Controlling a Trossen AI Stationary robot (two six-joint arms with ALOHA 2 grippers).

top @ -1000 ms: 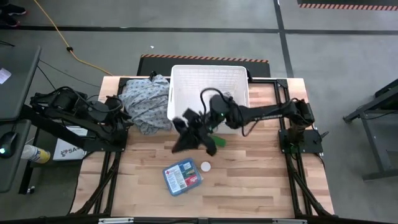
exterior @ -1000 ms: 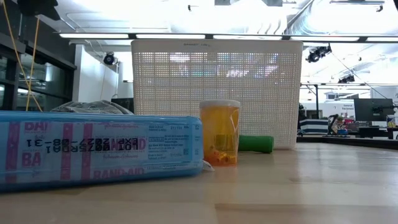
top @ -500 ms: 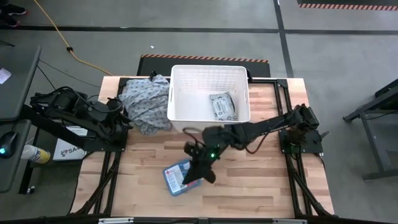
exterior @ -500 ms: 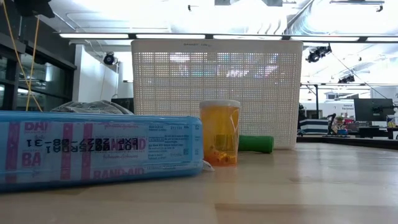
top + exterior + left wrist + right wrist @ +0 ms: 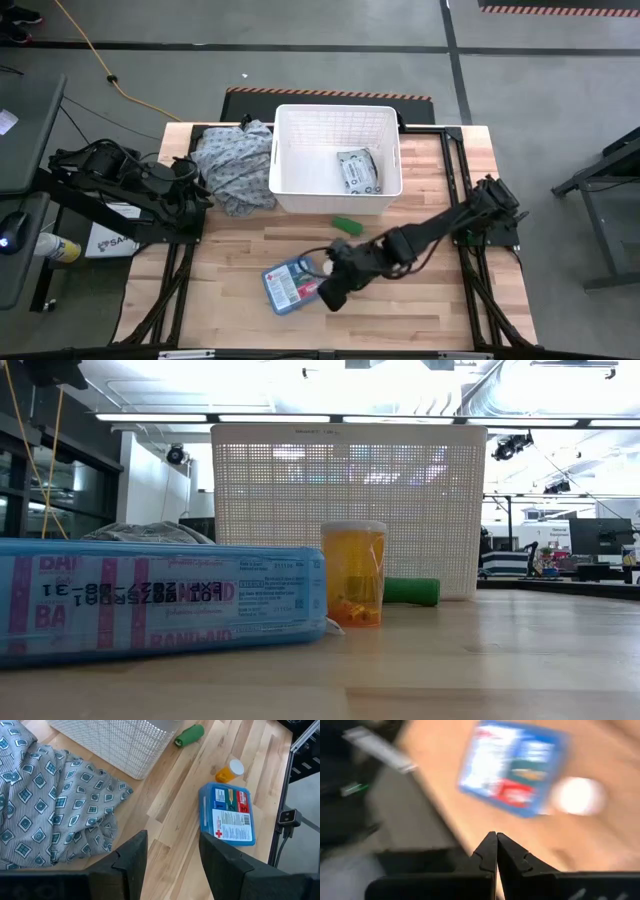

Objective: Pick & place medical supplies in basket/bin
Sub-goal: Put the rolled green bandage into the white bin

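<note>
Our right hand (image 5: 330, 297), fingers pressed together and empty, hovers at the first-aid box's (image 5: 291, 286) 3 o'clock edge on the table (image 5: 420, 310). Descending like this, we judge it could shove the box or topple the orange vial (image 5: 353, 572) beside it.

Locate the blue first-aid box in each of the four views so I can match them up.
High view: blue box at front centre of the table, just beside the right claw.
Low view: fills the left foreground, seen edge-on.
Left wrist view: at right, label up.
Right wrist view: blurred, near the top.
Shared landmark: the orange vial right next to it.
</note>
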